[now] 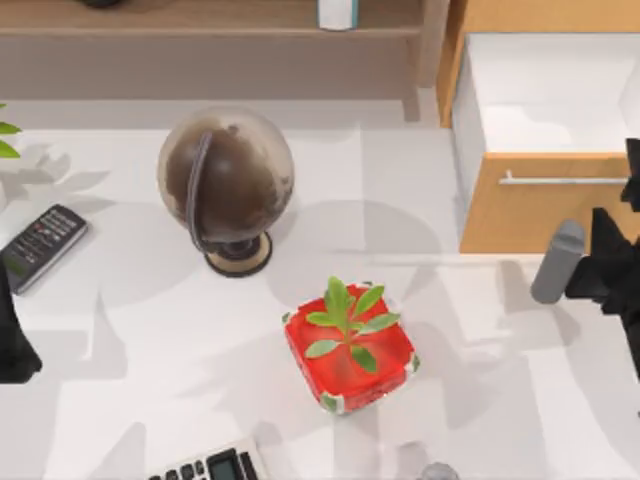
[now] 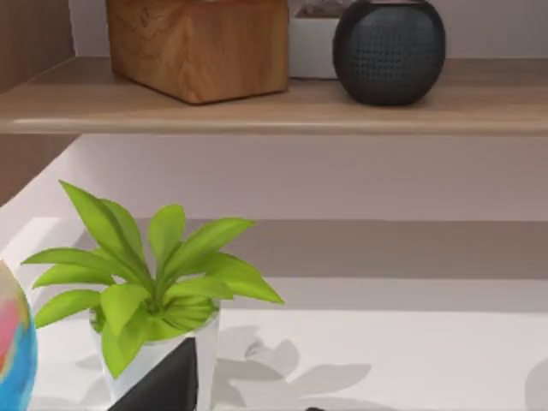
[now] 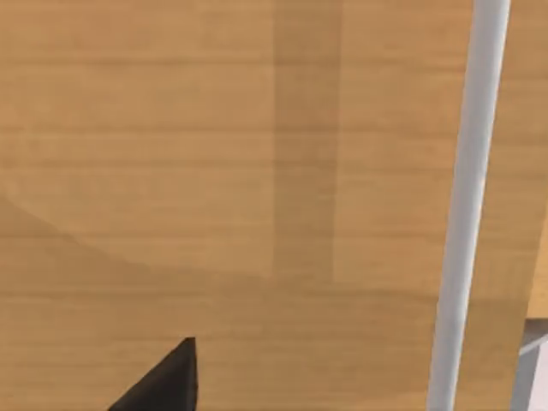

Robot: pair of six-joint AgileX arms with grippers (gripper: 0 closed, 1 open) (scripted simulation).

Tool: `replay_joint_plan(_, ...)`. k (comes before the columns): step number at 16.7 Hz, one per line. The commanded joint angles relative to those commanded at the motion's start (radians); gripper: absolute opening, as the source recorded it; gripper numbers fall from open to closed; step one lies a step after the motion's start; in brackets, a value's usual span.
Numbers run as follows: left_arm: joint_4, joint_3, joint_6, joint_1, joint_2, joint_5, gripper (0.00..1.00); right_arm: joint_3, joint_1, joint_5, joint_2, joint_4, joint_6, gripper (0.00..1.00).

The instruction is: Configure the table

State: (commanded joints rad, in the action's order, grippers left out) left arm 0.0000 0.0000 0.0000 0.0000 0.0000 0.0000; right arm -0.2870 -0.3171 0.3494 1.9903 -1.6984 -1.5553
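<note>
Sitting at mid-frame, the white worktop (image 1: pixel 480 400) spans nearly the whole top view, long axis running left to right. W/ a globe (image 1: pixel 226 180) upper center, a red planter (image 1: pixel 350 350) lower center, a remote (image 1: pixel 42 245) at left and an open drawer (image 1: pixel 545 90) upper right, setup looks early; what's left can't be judged. Left tool (image 1: pixel 15 345) idles at left edge, right tool (image 1: pixel 610 270) near the drawer front; can't tell either's opening.
</note>
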Motion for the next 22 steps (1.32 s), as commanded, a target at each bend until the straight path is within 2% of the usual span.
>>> replay_joint_plan(6,0.000,0.000,0.000,0.000,0.000,0.000,1.00,-0.022,0.009,-0.009,0.004,0.018,0.000,1.00)
replay_joint_plan(19,0.000,0.000,0.000,0.000,0.000,0.000,1.00,-0.022,0.009,-0.009,0.004,0.018,0.000,0.02)
replay_joint_plan(22,0.000,0.000,0.000,0.000,0.000,0.000,1.00,-0.022,0.009,-0.009,0.004,0.018,0.000,0.00)
